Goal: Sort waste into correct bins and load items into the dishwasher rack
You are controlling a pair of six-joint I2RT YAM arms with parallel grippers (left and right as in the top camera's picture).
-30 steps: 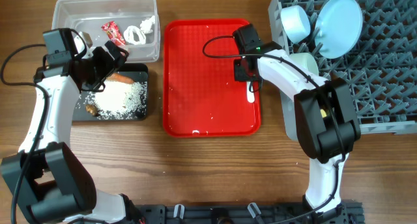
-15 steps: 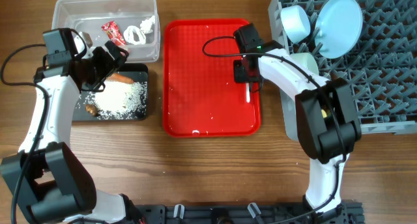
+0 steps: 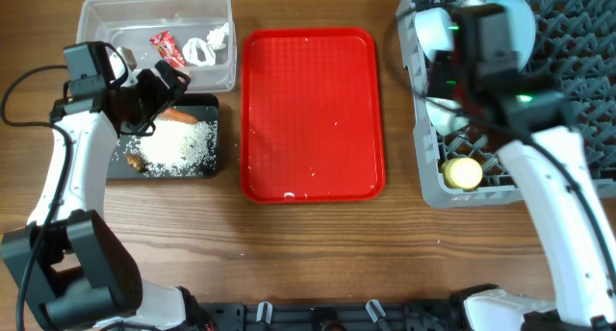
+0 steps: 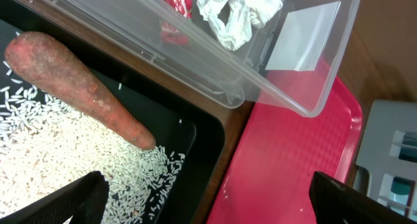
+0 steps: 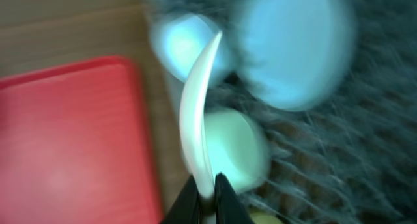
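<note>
Right claw is clenched on one end of the white plastic spoon, holding it above the dishwasher rack — that view's pretty blurry. Left claw is spread wide, grasping nothing, hovering over the black tub with the carrot and rice inside. Yellow cup sits in the rack's near corner.

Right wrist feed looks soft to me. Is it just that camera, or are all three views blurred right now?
Right wrist: heavily smeared; the white spoon pinched in the right end effector is the only fairly crisp thing, while the plate and rack behind it are smudges. Left wrist: sharp, with the carrot and rice grains distinct. Overhead: sharp on the left side, a little soft over the rack.
</note>
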